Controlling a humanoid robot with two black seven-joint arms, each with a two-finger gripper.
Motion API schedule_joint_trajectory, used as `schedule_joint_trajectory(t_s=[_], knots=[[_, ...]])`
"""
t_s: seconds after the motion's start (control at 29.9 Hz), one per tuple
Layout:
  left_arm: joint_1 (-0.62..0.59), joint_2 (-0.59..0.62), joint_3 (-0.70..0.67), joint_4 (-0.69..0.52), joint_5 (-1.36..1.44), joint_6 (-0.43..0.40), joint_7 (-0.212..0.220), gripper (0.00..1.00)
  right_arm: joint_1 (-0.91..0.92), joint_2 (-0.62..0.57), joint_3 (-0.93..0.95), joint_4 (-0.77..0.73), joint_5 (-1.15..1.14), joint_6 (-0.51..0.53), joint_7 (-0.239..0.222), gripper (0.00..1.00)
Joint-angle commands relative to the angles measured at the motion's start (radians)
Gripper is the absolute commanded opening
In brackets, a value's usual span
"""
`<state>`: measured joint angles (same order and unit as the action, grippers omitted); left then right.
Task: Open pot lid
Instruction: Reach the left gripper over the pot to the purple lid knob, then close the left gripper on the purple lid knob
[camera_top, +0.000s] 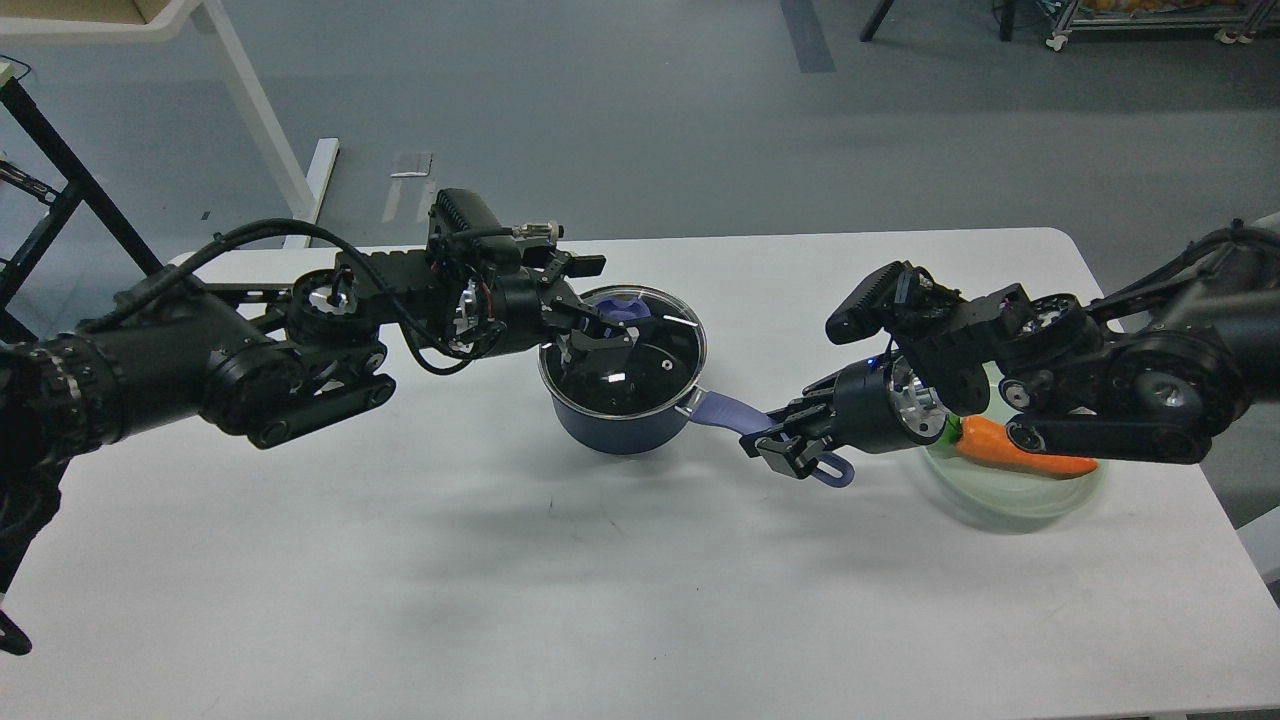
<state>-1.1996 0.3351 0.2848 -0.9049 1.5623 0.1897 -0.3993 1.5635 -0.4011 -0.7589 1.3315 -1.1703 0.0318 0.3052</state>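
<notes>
Head view shows the pot (622, 425) mid-table, the lid (640, 360) seated on it. The left gripper (598, 328) straddles the knob (628, 310); its fingers are still open there. The right gripper (778, 440) clamps the handle (735, 412) right of the pot. I reckon a straight upward lift, with the handle held steady, suits best.

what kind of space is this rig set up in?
Probably a robotics lab or workshop, not a kitchen. The pot and a plate holding a carrot sit on a plain white table over grey floor, with a wheeled rack behind.
</notes>
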Motion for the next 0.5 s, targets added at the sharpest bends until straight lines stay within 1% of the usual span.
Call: schedule_joint_trajectory(t_s=[0.0, 0.2, 0.47], knots=[[0.011, -0.008, -0.001, 0.0, -0.024, 0.0, 0.001, 0.94, -0.002, 0.001, 0.0, 0.0, 0.0, 0.0, 0.0, 0.23], [0.034, -0.021, 0.001, 0.001, -0.039, 0.0, -0.001, 0.94, 0.0, 0.001, 0.0, 0.0, 0.0, 0.0, 0.0, 0.23], [0.054, -0.034, 0.002, 0.015, -0.039, 0.02, 0.001, 0.94, 0.0, 0.002, 0.0, 0.0, 0.0, 0.0, 0.0, 0.23]])
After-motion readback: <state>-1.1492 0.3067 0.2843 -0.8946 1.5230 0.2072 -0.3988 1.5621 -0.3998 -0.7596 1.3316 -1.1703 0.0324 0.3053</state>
